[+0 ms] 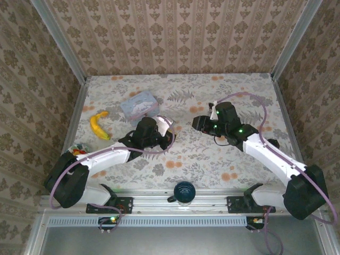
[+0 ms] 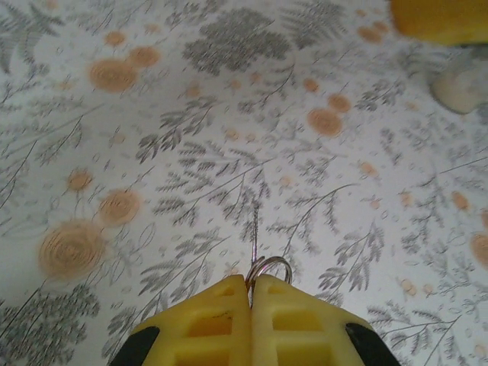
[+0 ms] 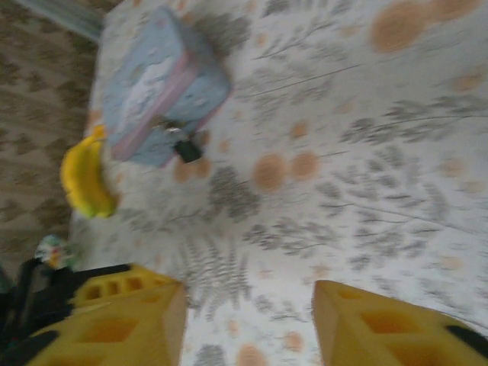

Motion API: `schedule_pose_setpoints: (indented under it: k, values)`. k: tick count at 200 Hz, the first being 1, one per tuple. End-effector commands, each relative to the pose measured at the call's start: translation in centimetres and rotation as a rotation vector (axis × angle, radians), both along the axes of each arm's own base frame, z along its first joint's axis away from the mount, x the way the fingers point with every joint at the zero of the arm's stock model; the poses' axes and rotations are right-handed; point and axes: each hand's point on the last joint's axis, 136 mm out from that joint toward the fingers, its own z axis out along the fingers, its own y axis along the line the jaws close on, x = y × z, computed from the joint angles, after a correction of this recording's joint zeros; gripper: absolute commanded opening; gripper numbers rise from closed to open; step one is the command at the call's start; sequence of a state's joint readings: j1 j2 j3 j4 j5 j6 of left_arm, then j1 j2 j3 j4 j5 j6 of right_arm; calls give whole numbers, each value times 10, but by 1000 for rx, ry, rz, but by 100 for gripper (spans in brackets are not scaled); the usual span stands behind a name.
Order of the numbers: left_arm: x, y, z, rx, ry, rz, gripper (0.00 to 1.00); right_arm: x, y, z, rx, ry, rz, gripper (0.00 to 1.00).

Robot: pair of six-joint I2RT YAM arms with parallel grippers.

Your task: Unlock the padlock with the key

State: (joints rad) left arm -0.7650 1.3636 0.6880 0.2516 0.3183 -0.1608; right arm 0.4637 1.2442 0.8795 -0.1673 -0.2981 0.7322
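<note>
Pinched shut on the key [image 2: 255, 232] with the left end effector [image 2: 252, 284]: thin blade seen edge-on, pointing away over the flowered counter [image 2: 191, 152], ring just clear of the yellow fingertips [image 2: 217, 316]. From above, held near the counter's middle, close to a pale blue tin [image 1: 139, 106]. Facing it from the right, a little apart: the right end effector [image 3: 248, 296], spread open, nothing between its yellow fingers [image 3: 130, 313]. Ahead of it in the right wrist view, small and dark against the long side of the tin: the padlock [image 3: 185, 149], hanging from the tin's latch, shackle too blurred to make out. Left of the tin, a banana [image 1: 99, 126]. At the near edge, between the two arm bases, a dark mug [image 1: 184, 192].
</note>
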Motion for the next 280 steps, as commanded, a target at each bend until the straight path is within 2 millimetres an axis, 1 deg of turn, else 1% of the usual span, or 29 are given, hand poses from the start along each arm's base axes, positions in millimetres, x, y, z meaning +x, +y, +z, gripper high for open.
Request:
schedule_pose_setpoints:
  k: [1, 17, 52, 84, 91, 117, 130, 150, 180, 232, 280]
  values:
    - [-8, -11, 29, -121, -21, -69, 0, -7, 25, 14, 88, -45, 128, 39]
    - [-10, -11, 41, -184, -15, -76, 0, -9, 25, 14, 81, -58, 139, 37]
    - [-16, -12, 63, -309, 14, -122, 0, -17, 28, 30, 104, -129, 195, 35]
    - [-26, -12, 74, -367, 27, -178, 0, -25, 27, 39, 94, -175, 234, 34]
    - [-32, -13, 78, -384, 33, -212, 0, -28, 28, 44, 106, -191, 254, 33]
    - [-36, -11, 87, -420, 36, -232, 0, -43, 36, 63, 170, -254, 344, 33]
    - [-37, -10, 91, -436, 34, -240, 0, -46, 36, 68, 173, -272, 358, 33]
    - [-38, -10, 94, -442, 35, -245, 0, -47, 34, 68, 157, -282, 353, 33]
    - [-40, -10, 95, -449, 44, -252, 0, -47, 38, 75, 190, -306, 375, 32]
    - [-44, -9, 101, -470, 42, -270, 0, -42, 46, 71, 212, -290, 394, 31]
    - [-46, -9, 105, -488, 39, -275, 0, -40, 44, 62, 195, -264, 381, 32]
